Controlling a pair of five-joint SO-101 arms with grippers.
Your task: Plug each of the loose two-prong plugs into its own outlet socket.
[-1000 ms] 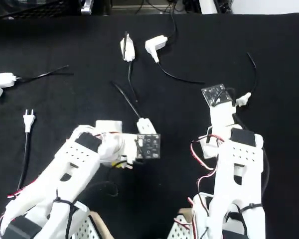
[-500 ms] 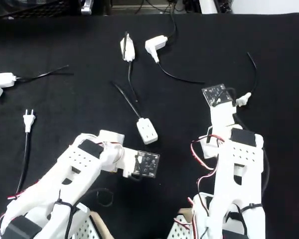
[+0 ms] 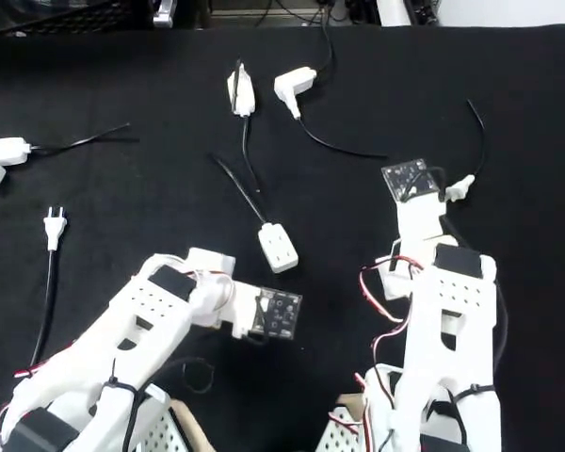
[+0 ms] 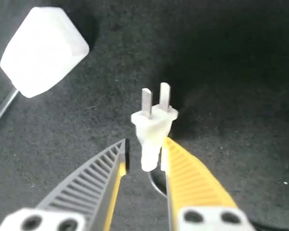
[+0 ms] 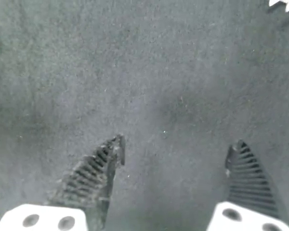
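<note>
My left gripper [image 4: 145, 153] is part open around a white two-prong plug [image 4: 153, 126], whose prongs stick out past the fingertips over the black cloth. A white outlet socket [image 4: 42, 52] lies just ahead and to one side of it; this same socket [image 3: 279, 248] lies on its cord just beyond the left arm's wrist [image 3: 275, 314]. My right gripper [image 5: 178, 144] stands open over bare cloth with nothing between its fingers. A second loose plug [image 3: 461, 187] lies beside the right arm's wrist [image 3: 407, 179]. A third plug [image 3: 54, 224] lies at the far left.
Two more white sockets [image 3: 241, 91] [image 3: 295, 85] lie at the back centre, and another socket [image 3: 0, 158] at the left edge. Thin black cords trail across the black cloth [image 3: 151, 188]. A white corner [image 5: 284, 5] shows at the edge of the right wrist view.
The left arm has drawn back toward the near edge of the table, uncovering the centre socket it hung over a second ago. The right arm has kept still.
</note>
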